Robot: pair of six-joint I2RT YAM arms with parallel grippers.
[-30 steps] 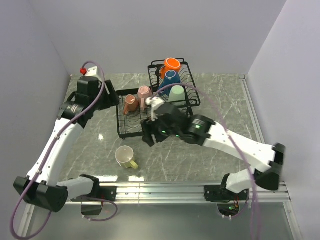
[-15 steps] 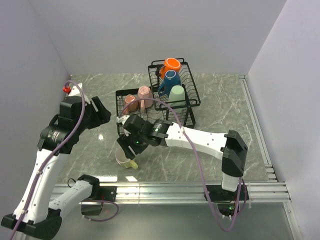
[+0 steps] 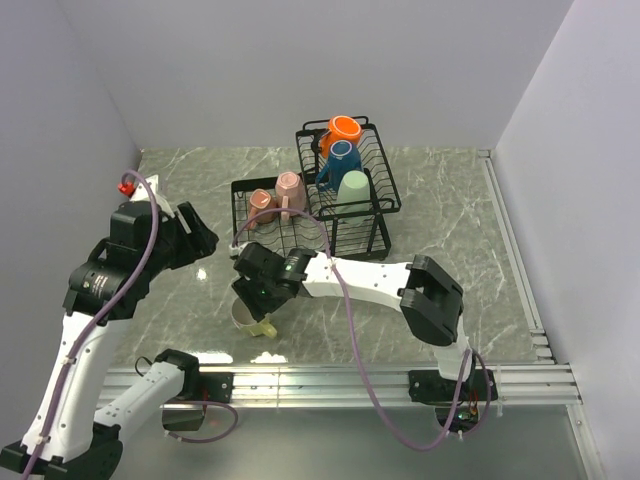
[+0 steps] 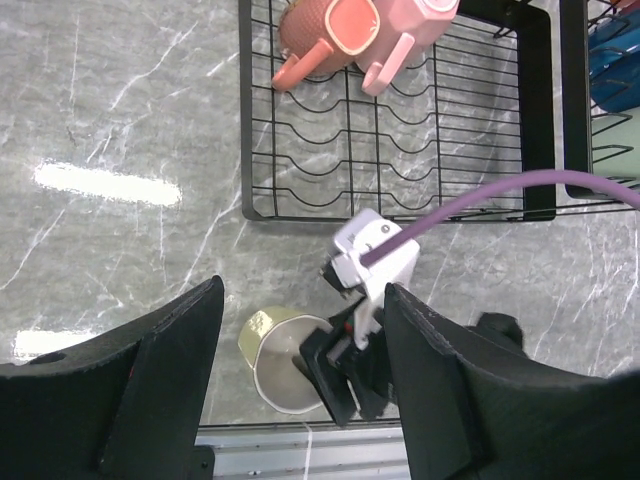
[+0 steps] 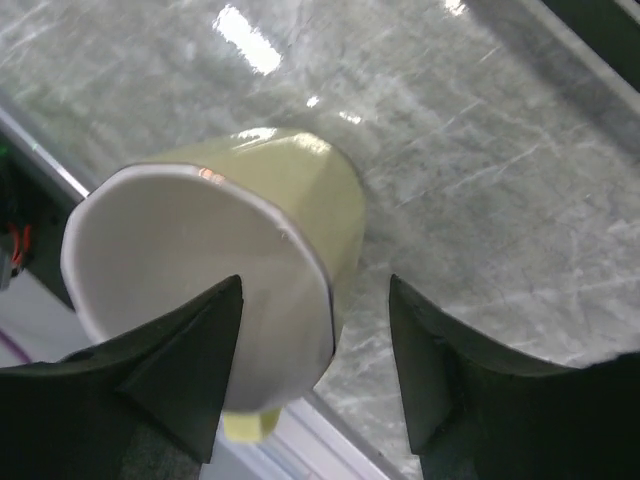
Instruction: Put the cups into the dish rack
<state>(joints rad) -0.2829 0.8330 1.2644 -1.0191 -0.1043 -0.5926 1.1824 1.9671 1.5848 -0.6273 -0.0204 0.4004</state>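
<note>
Moved: over the last second the right pincer has come away from the front of the dish rack and down to the yellow cup. The left pincer has drawn back leftward, away from the rack.
Right pincer: wide. One finger hangs over the cup's mouth and the other stands outside the wall with a gap, so we see no grip.
Left pincer: wide, with nothing between its fingers, well to the left of the right pincer.
Yellow cup: directly under the right pincer, on the marble table.
Around: the rack's lower tray lies just beyond the right pincer, and the metal rail lies near, on its other side.
In the way: a purple cable arcs over the lower tray's front edge. From above, the right pincer's body covers much of the yellow cup.
Count of cups: we count six. One is under the right pincer and five are in the rack.
Lower tray: two pink cups sit beyond the right pincer.
Upper basket: the orange cup, blue cup and pale green cup sit farther off, to its right.
Racks: one.
</note>
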